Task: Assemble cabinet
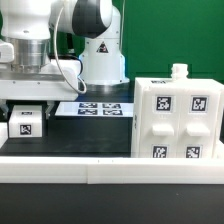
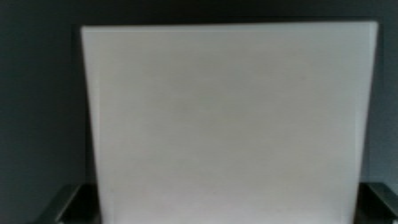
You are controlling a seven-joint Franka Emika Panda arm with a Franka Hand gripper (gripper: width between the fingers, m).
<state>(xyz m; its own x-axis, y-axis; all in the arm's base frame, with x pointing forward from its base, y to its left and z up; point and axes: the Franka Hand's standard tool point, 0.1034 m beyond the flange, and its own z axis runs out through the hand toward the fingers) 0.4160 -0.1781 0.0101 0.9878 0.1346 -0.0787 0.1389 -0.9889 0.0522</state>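
While the hand is straddling a white tagged block, with a dark finger showing at either side of it, the weak point is lying in that hold. I cannot tell whether the fingers are clamping the block's edges or only standing beside them. If they are barely gripping, I am judging that so smooth and broad a piece could be slipping or twisting between them. A tilted block would then be catching on the cabinet instead of seating. The wrist view is also being filled almost wholly by the block, so anything beyond it is going unseen.

The cabinet is sitting on the black tabletop at the exterior view's right, well apart from the arm. It is showing as a large white plastic box with blocky raised sections on its facing side, each carrying a black-and-white square tag, and a small white peg is standing on its top. The smaller white tagged block is lying at the exterior view's left, under the arm. The marker board is lying between them, farther back.
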